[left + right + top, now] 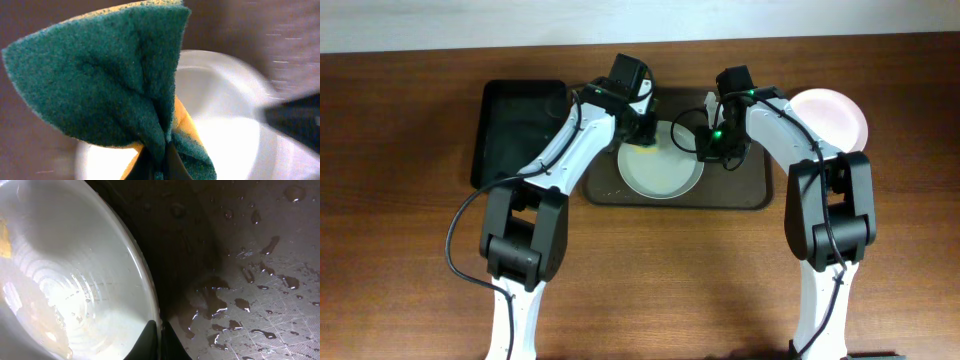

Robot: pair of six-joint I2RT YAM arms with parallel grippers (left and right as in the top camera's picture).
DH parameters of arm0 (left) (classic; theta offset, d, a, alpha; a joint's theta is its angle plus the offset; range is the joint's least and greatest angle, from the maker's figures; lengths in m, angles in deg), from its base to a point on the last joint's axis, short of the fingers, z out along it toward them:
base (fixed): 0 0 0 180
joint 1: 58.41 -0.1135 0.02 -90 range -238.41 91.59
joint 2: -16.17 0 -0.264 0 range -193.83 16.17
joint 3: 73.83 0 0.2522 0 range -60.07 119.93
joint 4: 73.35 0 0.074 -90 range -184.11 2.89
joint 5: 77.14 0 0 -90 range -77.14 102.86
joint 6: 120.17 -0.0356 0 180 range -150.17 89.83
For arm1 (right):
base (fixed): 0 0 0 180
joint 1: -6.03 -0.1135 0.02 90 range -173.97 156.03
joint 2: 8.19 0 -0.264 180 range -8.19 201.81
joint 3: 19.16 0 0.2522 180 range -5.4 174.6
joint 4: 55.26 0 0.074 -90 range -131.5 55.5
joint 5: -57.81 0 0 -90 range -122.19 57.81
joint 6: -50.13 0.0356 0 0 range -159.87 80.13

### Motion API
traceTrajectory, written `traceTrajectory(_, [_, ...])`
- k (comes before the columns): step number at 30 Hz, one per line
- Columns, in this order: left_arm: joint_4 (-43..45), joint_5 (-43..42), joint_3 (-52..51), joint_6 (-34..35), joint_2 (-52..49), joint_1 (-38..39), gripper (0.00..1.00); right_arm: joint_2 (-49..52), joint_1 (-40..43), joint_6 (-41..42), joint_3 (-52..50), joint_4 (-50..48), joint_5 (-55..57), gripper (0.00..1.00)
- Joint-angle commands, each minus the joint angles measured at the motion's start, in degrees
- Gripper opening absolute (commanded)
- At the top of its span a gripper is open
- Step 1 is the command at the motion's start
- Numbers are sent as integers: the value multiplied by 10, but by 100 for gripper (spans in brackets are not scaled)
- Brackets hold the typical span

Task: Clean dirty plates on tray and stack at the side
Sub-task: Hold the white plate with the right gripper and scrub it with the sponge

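Your left gripper [156,167] pinches the green sponge [110,75] over the plate [665,175]; your right gripper [156,341] clamps that plate's rim on the wet tray [260,280].

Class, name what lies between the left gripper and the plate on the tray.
A green sponge, pinched by the left gripper, lies above the plate; the left wrist view shows it.

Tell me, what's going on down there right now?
Left gripper shut on sponge, over the plate. Right gripper shut on plate rim; plate on wet tray. Second plate off to the side. Nothing blocking.
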Motion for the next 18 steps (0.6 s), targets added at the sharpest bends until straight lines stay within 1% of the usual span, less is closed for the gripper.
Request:
traceTrajectory(1, [-7, -126, 10, 86, -15, 9, 0, 4, 3, -8, 1, 2, 17, 4])
traceTrajectory(10, [27, -124, 9, 105, -64, 2, 0, 4, 3, -8, 1, 6, 18, 4])
traceTrajectory(12, [37, -90, 9, 105, -74, -2, 0, 4, 3, -8, 1, 6, 18, 4])
traceTrajectory(15, [30, 49, 9, 104, -87, -2, 0, 4, 3, -8, 1, 8, 18, 4])
traceTrajectory(18, [17, 233, 9, 100, -89, -2, 0, 4, 3, -9, 1, 10, 18, 4])
